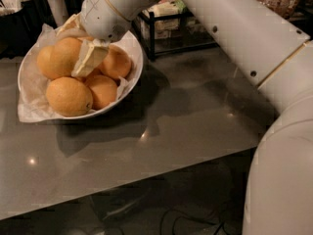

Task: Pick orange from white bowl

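The white bowl [134, 77], lined with crumpled white paper, stands at the far left of the grey table and holds several oranges. My gripper [79, 40] reaches down into the bowl from above. Its cream fingers [90, 58] sit on either side of one large orange [66, 58] in the upper middle of the pile and press against its peel. One finger is wedged between this orange and the one to its right [116, 62]. The held orange is starting to lift from among the others. Another large orange [68, 97] lies at the front of the bowl.
My white arm [234, 28] crosses the top of the view and its bulky body [283, 170] fills the right side. A dark wire rack with packets [168, 21] stands behind the bowl. The table's front edge runs along the bottom, with cables on the floor below.
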Action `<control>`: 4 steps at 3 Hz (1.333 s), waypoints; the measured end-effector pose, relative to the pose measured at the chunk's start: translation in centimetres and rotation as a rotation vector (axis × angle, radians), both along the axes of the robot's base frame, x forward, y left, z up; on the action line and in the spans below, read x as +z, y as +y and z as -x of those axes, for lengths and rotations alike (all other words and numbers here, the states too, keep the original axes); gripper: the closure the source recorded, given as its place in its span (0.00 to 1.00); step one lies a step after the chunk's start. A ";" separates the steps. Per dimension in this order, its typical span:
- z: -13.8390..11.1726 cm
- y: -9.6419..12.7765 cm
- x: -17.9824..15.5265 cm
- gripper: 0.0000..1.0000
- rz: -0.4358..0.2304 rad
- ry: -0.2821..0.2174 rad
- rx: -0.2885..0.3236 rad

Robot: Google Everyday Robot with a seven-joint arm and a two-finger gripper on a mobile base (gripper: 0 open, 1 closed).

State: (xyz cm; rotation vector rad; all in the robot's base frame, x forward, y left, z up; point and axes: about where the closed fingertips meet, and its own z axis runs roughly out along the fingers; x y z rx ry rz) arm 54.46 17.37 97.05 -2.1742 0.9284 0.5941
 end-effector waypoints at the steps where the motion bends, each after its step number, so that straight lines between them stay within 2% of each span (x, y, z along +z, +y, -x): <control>1: 0.9 -0.6 0.6 1.00 -0.047 -0.045 -0.033; 2: 7.8 0.1 5.3 1.00 -0.184 -0.198 -0.005; 3: 15.2 1.7 8.9 1.00 -0.280 -0.355 -0.012; 4: 17.8 -0.7 11.0 1.00 -0.284 -0.484 -0.154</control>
